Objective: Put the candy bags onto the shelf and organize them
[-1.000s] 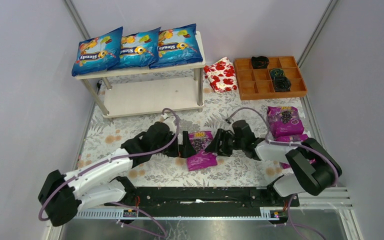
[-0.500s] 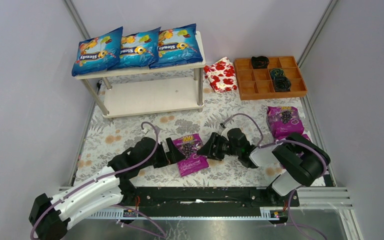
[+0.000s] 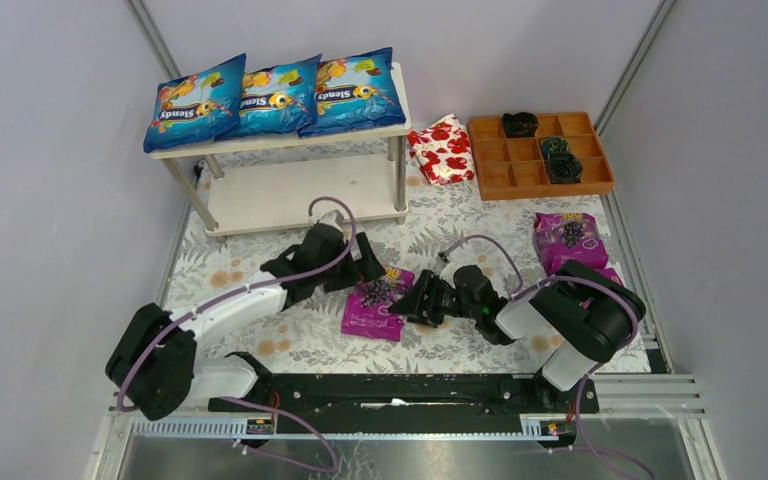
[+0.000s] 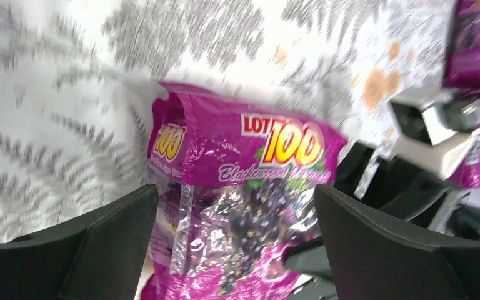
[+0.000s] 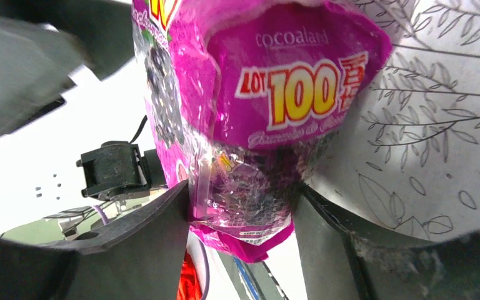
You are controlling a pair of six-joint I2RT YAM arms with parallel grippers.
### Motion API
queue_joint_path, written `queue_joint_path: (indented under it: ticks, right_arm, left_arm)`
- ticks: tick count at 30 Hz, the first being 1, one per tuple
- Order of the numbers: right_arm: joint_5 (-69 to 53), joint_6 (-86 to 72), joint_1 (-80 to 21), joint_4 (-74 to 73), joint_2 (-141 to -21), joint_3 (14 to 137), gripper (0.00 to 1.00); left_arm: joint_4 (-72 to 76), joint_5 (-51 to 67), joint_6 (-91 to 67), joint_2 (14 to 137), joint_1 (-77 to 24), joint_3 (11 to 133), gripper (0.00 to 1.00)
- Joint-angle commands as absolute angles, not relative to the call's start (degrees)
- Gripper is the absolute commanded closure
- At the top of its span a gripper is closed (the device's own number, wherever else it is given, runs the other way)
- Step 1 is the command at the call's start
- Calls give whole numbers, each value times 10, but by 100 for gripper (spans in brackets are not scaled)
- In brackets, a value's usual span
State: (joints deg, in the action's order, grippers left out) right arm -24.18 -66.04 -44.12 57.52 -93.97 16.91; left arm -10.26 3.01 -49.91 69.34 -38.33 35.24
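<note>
Three blue candy bags [image 3: 278, 95] lie side by side on the top board of the shelf [image 3: 300, 190]; its lower board is bare. A magenta candy bag [image 3: 370, 312] sits on the floral mat between both grippers. My right gripper [image 3: 407, 300] is part open around its edge, which shows in the right wrist view [image 5: 244, 194] with the bag [image 5: 287, 81] pinched between the fingers. My left gripper [image 3: 370, 272] is open, its fingers straddling the same bag [image 4: 237, 144] in the left wrist view [image 4: 234, 194]. Two more magenta bags [image 3: 565, 240] lie at the right, one partly hidden by my right arm.
A red-and-white floral packet [image 3: 442, 150] lies right of the shelf. A brown compartmented tray [image 3: 540, 152] with dark items stands at the back right. Grey walls close in both sides.
My left gripper has swung from the bag's left side toward the back, over its far end. The right gripper has moved left with the bag, which has shifted left and turned.
</note>
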Motion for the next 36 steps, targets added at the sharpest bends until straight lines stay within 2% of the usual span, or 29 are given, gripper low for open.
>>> queue_joint_path:
  ticks: [1, 7, 12, 16, 20, 28, 32, 36]
  right_arm:
    - [-205, -635, -445, 567, -919, 172, 33]
    - [-195, -598, -444, 500, -896, 207, 27]
    - [-142, -540, -437, 383, -846, 235, 8]
    - [-106, -511, -418, 320, -797, 233, 0]
    - [-86, -498, -388, 282, -742, 213, 0]
    - [-76, -494, -381, 243, -691, 197, 0]
    - [-132, -507, -382, 286, -727, 196, 1]
    - [-181, -550, -407, 388, -797, 187, 11]
  left_arm:
    - [-58, 36, -443, 712, -371, 420, 1]
    - [-96, 37, -423, 621, -368, 365, 1]
    - [-163, 72, -489, 484, -368, 279, 1]
    - [-128, 147, -606, 397, -373, 190, 1]
    - [-109, 121, -672, 366, -406, 166, 1]
    - [-55, 100, -895, 457, -456, 119, 1]
    - [-127, 30, -874, 479, -464, 170, 1]
    - [-132, 9, -877, 493, -464, 175, 1]
